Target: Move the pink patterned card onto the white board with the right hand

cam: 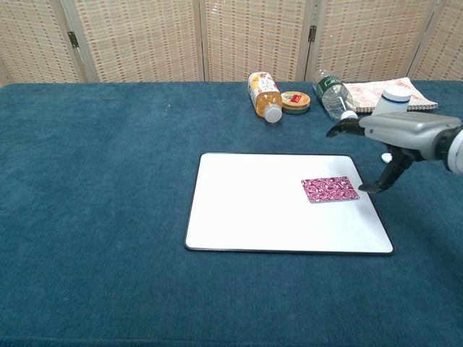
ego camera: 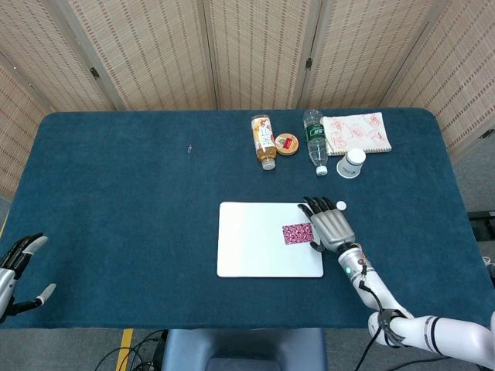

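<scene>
The pink patterned card [ego camera: 297, 233] [cam: 330, 189] lies flat on the right part of the white board [ego camera: 255, 247] [cam: 260, 210]. My right hand [ego camera: 331, 226] [cam: 394, 141] hovers just right of the card, above the board's right edge, fingers spread, holding nothing and not touching the card. My left hand [ego camera: 15, 267] is at the table's front left corner, open and holding nothing; the chest view does not show it.
At the back lie an orange-label bottle [ego camera: 264, 141], a small round tin [ego camera: 287, 144], a clear green-label bottle [ego camera: 315, 141], a patterned notebook [ego camera: 356, 133] and a white cup [ego camera: 352, 163]. A small white cap [ego camera: 340, 205] sits beside my right hand. A tiny object [ego camera: 190, 148] lies far left.
</scene>
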